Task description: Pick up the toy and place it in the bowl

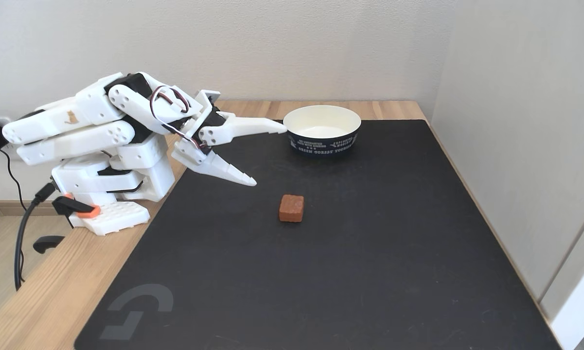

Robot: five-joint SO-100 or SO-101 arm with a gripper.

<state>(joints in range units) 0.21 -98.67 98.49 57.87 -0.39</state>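
Pincer [271, 154]: released, fingers spread wide, nothing held.
Toy [291, 208]: alone mid-mat, open mat all round.
Bowl [322, 129]: near the mat's [350, 272] far edge.

The white lettering on the bowl [323, 142] is too small to read in full, and its far outer wall is hidden behind its own rim. The black mat [321, 253] and the desk [44, 287] run off the bottom edge. The black cable [20, 243] drops out of sight behind the desk's left edge.
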